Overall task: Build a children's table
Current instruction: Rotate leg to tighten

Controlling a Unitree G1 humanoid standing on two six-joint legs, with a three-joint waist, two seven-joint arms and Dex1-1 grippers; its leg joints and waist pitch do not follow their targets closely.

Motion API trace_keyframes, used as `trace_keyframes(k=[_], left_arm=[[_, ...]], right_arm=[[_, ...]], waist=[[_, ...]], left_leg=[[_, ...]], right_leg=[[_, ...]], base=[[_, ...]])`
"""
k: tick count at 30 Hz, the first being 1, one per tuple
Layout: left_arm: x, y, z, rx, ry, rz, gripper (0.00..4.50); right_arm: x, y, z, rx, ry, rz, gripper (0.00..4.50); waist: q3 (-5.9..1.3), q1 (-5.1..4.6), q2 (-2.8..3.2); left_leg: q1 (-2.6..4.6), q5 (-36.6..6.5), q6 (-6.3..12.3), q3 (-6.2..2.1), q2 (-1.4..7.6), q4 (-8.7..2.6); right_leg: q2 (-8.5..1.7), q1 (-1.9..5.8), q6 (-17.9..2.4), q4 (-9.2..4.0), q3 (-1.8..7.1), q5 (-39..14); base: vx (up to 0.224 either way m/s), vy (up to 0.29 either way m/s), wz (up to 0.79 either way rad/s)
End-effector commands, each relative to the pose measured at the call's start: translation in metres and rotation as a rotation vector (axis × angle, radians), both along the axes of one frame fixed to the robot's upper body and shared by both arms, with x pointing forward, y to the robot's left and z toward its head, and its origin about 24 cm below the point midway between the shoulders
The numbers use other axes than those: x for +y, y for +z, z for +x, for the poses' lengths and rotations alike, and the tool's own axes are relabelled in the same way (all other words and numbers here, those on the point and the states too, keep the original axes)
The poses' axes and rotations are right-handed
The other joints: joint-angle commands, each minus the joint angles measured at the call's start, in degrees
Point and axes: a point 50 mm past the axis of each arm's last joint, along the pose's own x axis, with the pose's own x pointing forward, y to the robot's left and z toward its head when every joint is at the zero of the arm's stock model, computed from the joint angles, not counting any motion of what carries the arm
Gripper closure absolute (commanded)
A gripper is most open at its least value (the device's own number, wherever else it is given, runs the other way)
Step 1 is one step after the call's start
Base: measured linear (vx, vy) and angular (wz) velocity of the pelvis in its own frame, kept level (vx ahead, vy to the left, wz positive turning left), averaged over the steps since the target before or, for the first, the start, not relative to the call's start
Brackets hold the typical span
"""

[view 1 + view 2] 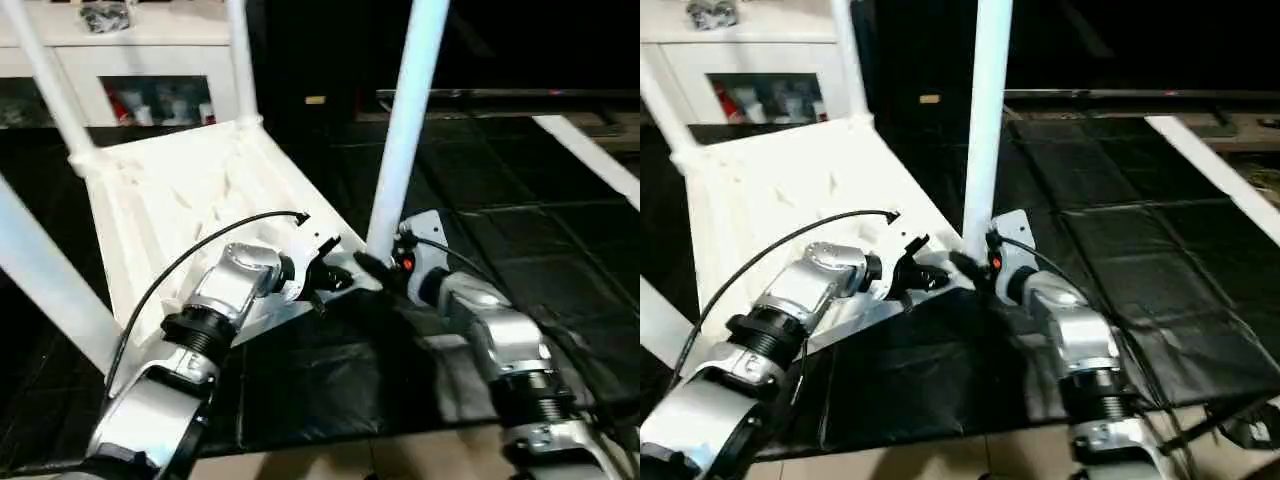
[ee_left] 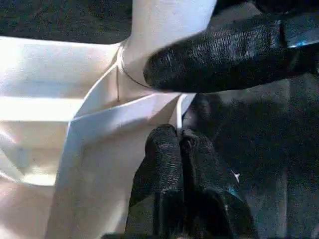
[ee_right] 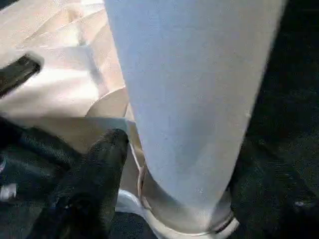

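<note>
With the upturned tabletop [image 1: 190, 200] lying centre-left, the left tool [image 1: 322, 277] is pinching its near rim while the right tool [image 1: 380, 268] is straddling the leg [image 1: 405, 130] loosely, risking it tilting in its socket.

White cabinet [image 1: 150, 60] with glass doors, black-covered table

I am reaching both my silver forearms forward and inward, so my two black-fingered grippers are meeting near the middle. My left gripper [image 1: 325, 278] is keeping its fingers [image 2: 167, 164] pressed together. My right gripper [image 1: 375, 268] is pointing left toward it.
</note>
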Motion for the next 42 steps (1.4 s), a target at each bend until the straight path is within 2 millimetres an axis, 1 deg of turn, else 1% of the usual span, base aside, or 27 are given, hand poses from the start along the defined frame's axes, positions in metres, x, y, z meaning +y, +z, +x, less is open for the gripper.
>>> trace_keyframes(k=[1, 3, 4, 5, 7, 8, 10, 11, 12, 15, 17, 18, 21, 23, 24, 25, 27, 28, 29, 30, 32, 36, 37, 38, 39, 40, 42], left_arm=[[-0.012, 0.013, -0.005, -0.045, -0.157, -0.042, 4.50], [-0.008, 0.012, -0.007, -0.039, -0.194, -0.036, 4.50], [-0.006, 0.012, -0.008, -0.034, -0.215, -0.033, 4.50], [0.000, 0.012, -0.011, -0.025, -0.285, -0.019, 4.50], [0.006, 0.012, -0.015, -0.008, -0.346, -0.005, 4.50], [0.006, 0.012, -0.015, -0.008, -0.346, -0.005, 4.50], [0.014, 0.013, -0.018, 0.012, -0.426, 0.015, 4.50], [0.016, 0.013, -0.019, 0.016, -0.448, 0.020, 4.50], [0.017, 0.013, -0.020, 0.017, -0.452, 0.021, 4.50], [0.024, 0.015, -0.024, 0.037, -0.534, 0.027, 4.50], [0.028, 0.017, -0.028, 0.058, -0.591, 0.047, 4.50], [0.029, 0.017, -0.029, 0.061, -0.601, 0.053, 4.50], [0.033, 0.018, -0.031, 0.070, -0.633, 0.073, 4.50], [0.036, 0.017, -0.033, 0.075, -0.647, 0.087, 4.50], [0.036, 0.017, -0.033, 0.075, -0.647, 0.087, 4.50], [0.038, 0.015, -0.035, 0.082, -0.659, 0.092, 4.50], [0.038, 0.015, -0.036, 0.084, -0.664, 0.092, 4.50], [0.038, 0.015, -0.037, 0.085, -0.667, 0.091, 4.50], [0.037, 0.015, -0.038, 0.085, -0.671, 0.089, 4.50], [0.037, 0.015, -0.039, 0.085, -0.673, 0.088, 4.50], [0.037, 0.015, -0.040, 0.084, -0.675, 0.087, 4.50], [0.038, 0.014, -0.040, 0.086, -0.673, 0.086, 4.50], [0.039, 0.014, -0.040, 0.085, -0.666, 0.089, 4.50], [0.039, 0.014, -0.040, 0.084, -0.664, 0.089, 4.50], [0.039, 0.014, -0.040, 0.084, -0.663, 0.088, 4.50], [0.039, 0.014, -0.040, 0.085, -0.664, 0.087, 4.50], [0.039, 0.015, -0.041, 0.086, -0.664, 0.085, 4.50]], right_arm=[[0.009, -0.006, -0.011, 0.050, 0.150, 0.034, 0.95], [0.003, -0.004, -0.012, 0.049, 0.186, 0.033, 0.65], [-0.001, -0.003, -0.013, 0.048, 0.208, 0.031, 0.65], [-0.010, 0.001, -0.015, 0.048, 0.267, 0.035, 0.56], [-0.018, 0.005, -0.018, 0.046, 0.323, 0.042, 0.33], [-0.018, 0.005, -0.018, 0.046, 0.323, 0.042, 0.23], [-0.027, 0.012, -0.020, 0.048, 0.409, 0.045, 0.16], [-0.030, 0.013, -0.021, 0.049, 0.431, 0.044, 0.04], [-0.030, 0.014, -0.021, 0.050, 0.435, 0.044, 0.04], [-0.036, 0.018, -0.020, 0.056, 0.478, 0.016, 0.04], [-0.035, 0.021, -0.020, 0.051, 0.539, 0.019, 0.04], [-0.034, 0.022, -0.021, 0.052, 0.558, 0.026, 0.04], [-0.030, 0.023, -0.024, 0.052, 0.623, 0.050, 0.04], [-0.027, 0.020, -0.024, 0.062, 0.646, 0.044, 0.20], [-0.027, 0.020, -0.024, 0.062, 0.646, 0.044, 0.20], [-0.022, 0.016, -0.027, 0.078, 0.690, 0.052, 0.41], [-0.021, 0.016, -0.028, 0.081, 0.705, 0.057, 0.53], [-0.020, 0.015, -0.028, 0.082, 0.715, 0.063, 0.70], [-0.018, 0.015, -0.028, 0.083, 0.724, 0.075, 0.70], [-0.017, 0.015, -0.028, 0.083, 0.730, 0.087, 0.81], [-0.015, 0.015, -0.028, 0.084, 0.737, 0.100, 1.04], [-0.012, 0.016, -0.029, 0.091, 0.769, 0.122, 1.28], [-0.011, 0.015, -0.029, 0.096, 0.776, 0.126, 1.46], [-0.011, 0.015, -0.029, 0.097, 0.777, 0.127, 1.46], [-0.010, 0.015, -0.029, 0.098, 0.778, 0.130, 1.60], [-0.010, 0.015, -0.029, 0.097, 0.778, 0.134, 1.67], [-0.010, 0.015, -0.029, 0.096, 0.777, 0.149, 1.74]], waist=[[-4.20, 0.48, -0.18], [-4.31, 0.85, -0.10], [-4.27, 1.21, -0.06], [-4.25, 1.21, -0.08], [-3.99, 1.56, 0.05], [-4.08, 1.82, 0.11], [-3.91, 2.30, -0.21], [-3.89, 2.63, -0.05], [-3.91, 2.75, -0.04], [-3.96, 2.97, -0.21], [-3.96, 3.07, -0.66], [-3.99, 3.16, -0.55], [-3.98, 3.36, -0.86], [-3.96, 3.62, -0.65], [-3.91, 3.62, -0.65], [-3.88, 3.66, -0.67], [-3.85, 3.69, -0.69], [-3.86, 3.76, -0.79], [-3.90, 3.75, -1.24], [-3.90, 3.77, -1.24], [-3.88, 3.80, -0.99], [-3.82, 3.79, -1.08], [-3.85, 3.80, -0.89], [-3.85, 3.80, -0.89], [-3.90, 3.88, -0.41], [-3.85, 3.80, -0.67], [-3.84, 3.80, -0.68]], left_leg=[[-0.58, -9.1, 4.40, 1.76, -1.07, -3.39], [-0.52, -7.4, 5.01, 1.78, -0.93, -3.29], [-0.41, -6.9, 5.06, 1.79, -0.89, -3.30], [-0.47, -6.9, 5.13, 1.85, -0.89, -3.30], [-0.22, -9.0, 5.14, 1.95, -0.70, -3.45], [-0.03, -10.0, 4.69, 1.90, -0.57, -3.50], [0.06, -11.0, 4.36, 2.00, -0.46, -3.56], [0.17, -11.0, 4.03, 2.07, -0.38, -3.55], [0.28, -11.1, 4.05, 2.11, -0.40, -3.51], [-0.24, -10.3, 3.63, 2.03, -0.44, -3.50], [-0.28, -10.0, 3.70, 2.08, -0.37, -3.47], [-0.35, -9.7, 3.56, 1.98, -0.36, -3.49], [-0.31, -9.1, 3.82, 2.12, -0.29, -3.43], [-0.20, -9.1, 3.49, 2.07, -0.24, -3.46], [-0.23, -9.3, 3.38, 2.08, -0.23, -3.50], [-0.26, -10.0, 3.04, 2.05, -0.29, -3.55], [-0.21, -10.4, 2.86, 2.07, -0.31, -3.56], [-0.23, -10.3, 2.82, 2.06, -0.28, -3.54], [-0.34, -9.8, 2.91, 2.08, -0.27, -3.53], [-0.42, -9.7, 2.90, 2.03, -0.29, -3.53], [-0.32, -9.9, 2.69, 2.03, -0.24, -3.54], [-0.36, -9.6, 2.66, 2.03, -0.28, -3.55], [-0.32, -10.0, 2.54, 2.04, -0.30, -3.51], [-0.32, -10.0, 2.54, 2.04, -0.30, -3.51], [-0.24, -10.0, 2.38, 1.97, -0.29, -3.52], [-0.28, -10.3, 2.32, 2.01, -0.30, -3.52], [-0.30, -10.6, 2.20, 1.98, -0.30, -3.54]], right_leg=[[-1.31, 4.05, -13.1, -3.09, 1.44, -11.9], [-1.37, 4.11, -14.2, -2.65, 1.52, -8.8], [-1.33, 4.18, -14.7, -2.55, 1.49, -7.8], [-1.31, 4.19, -14.9, -2.44, 1.53, -7.6], [-1.41, 3.99, -14.9, -2.68, 1.59, -9.4], [-1.54, 4.03, -14.8, -2.73, 1.58, -10.8], [-1.49, 3.88, -14.6, -2.82, 1.61, -12.2], [-1.52, 3.76, -14.6, -2.69, 1.72, -12.2], [-1.46, 3.71, -14.7, -2.72, 1.71, -12.0], [-1.56, 4.00, -14.5, -2.38, 1.66, -11.9], [-1.66, 3.93, -14.1, -2.40, 1.67, -12.6], [-1.71, 4.01, -14.0, -2.27, 1.64, -12.6], [-1.74, 3.83, -13.9, -2.30, 1.65, -12.8], [-1.78, 3.71, -14.0, -2.21, 1.68, -12.9], [-1.75, 3.69, -13.9, -2.23, 1.67, -13.1], [-1.79, 3.72, -13.6, -2.31, 1.65, -14.2], [-1.74, 3.68, -13.3, -2.41, 1.66, -14.9], [-1.80, 3.68, -13.2, -2.35, 1.70, -15.0], [-1.82, 3.72, -13.0, -2.31, 1.69, -14.8], [-1.85, 3.74, -13.0, -2.20, 1.66, -15.0], [-1.86, 3.60, -12.7, -2.34, 1.68, -15.7], [-1.74, 3.64, -13.0, -2.18, 1.67, -14.6], [-1.76, 3.63, -12.9, -2.29, 1.69, -14.9], [-1.76, 3.63, -12.9, -2.29, 1.69, -14.9], [-1.77, 3.61, -13.1, -2.19, 1.69, -14.6], [-1.71, 3.62, -13.2, -2.26, 1.68, -14.5], [-1.71, 3.65, -13.2, -2.24, 1.67, -14.7]], base=[[0.000, 0.000, 0.00], [0.000, 0.000, 0.00], [0.000, 0.000, 0.00], [0.000, 0.000, 0.00], [0.000, 0.000, 0.00], [0.000, 0.000, 0.00], [0.000, 0.000, 0.00], [0.000, 0.000, 0.00], [0.000, 0.000, 0.00], [0.000, 0.000, 0.00], [0.000, 0.000, 0.00], [0.000, 0.000, 0.00], [0.000, 0.000, 0.00], [0.000, 0.000, 0.00], [0.000, 0.000, 0.00], [0.000, 0.000, 0.00], [0.000, 0.000, 0.00], [0.000, 0.000, 0.00], [0.000, 0.000, 0.00], [0.000, 0.000, 0.00], [0.000, 0.000, 0.00], [0.000, 0.000, 0.00], [0.000, 0.000, 0.00], [0.000, 0.000, 0.00], [0.000, 0.000, 0.00], [0.000, 0.000, 0.00], [0.000, 0.000, 0.00]])
